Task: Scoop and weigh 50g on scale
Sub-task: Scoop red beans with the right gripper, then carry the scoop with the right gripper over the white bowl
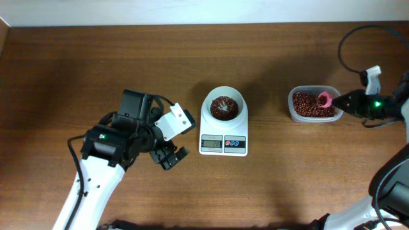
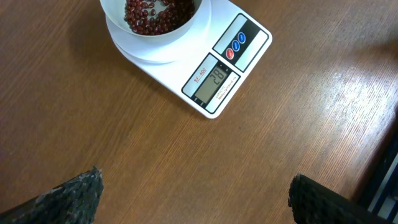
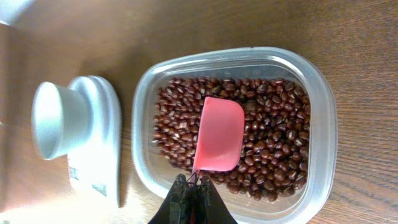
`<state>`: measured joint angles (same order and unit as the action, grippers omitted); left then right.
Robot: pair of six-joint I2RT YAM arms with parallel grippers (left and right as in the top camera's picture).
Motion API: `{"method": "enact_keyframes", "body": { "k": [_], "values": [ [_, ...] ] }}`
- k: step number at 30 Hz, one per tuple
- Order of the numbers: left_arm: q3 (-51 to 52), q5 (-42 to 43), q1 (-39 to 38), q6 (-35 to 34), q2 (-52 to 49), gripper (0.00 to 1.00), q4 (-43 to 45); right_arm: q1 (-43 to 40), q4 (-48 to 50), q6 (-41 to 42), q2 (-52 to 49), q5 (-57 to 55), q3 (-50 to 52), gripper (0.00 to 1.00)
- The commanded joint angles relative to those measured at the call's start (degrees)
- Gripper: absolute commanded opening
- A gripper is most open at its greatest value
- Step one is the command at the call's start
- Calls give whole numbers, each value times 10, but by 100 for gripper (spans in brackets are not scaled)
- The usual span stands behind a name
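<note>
At centre, scale (image 1: pixel 223 131): is ringed by bare table (image 1: pixel 77 64).
Left gripper (image 1: pixel 171 156): is spread wide, empty, apart from scale's edge.
Right gripper (image 3: pixel 191 198): is clamped on pink scoop (image 3: pixel 219 134), inside tub (image 3: pixel 326 118) rim.

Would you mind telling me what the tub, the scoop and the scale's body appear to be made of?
Tub: likely clear plastic, glossy; the table shows through its rim.
Scoop: probably pink plastic, smooth and fairly matt, one even colour.
Scale: seemingly white moulded plastic, slightly shiny, with rounded corners.
</note>
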<state>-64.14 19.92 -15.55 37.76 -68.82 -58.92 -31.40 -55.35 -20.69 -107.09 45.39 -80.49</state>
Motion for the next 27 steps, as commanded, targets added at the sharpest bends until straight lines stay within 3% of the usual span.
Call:
{"method": "enact_keyframes", "body": {
  "k": [1, 15, 27],
  "values": [
    [-10, 2, 3, 4, 6, 99, 1, -19, -7, 1, -4, 69, 2, 4],
    [-10, 2, 3, 5, 6, 99, 1, -8, -9, 1, -4, 209, 2, 4],
    [-10, 2, 3, 4, 6, 99, 1, 210, -5, 19, -4, 297, 2, 4]
  ]
}}
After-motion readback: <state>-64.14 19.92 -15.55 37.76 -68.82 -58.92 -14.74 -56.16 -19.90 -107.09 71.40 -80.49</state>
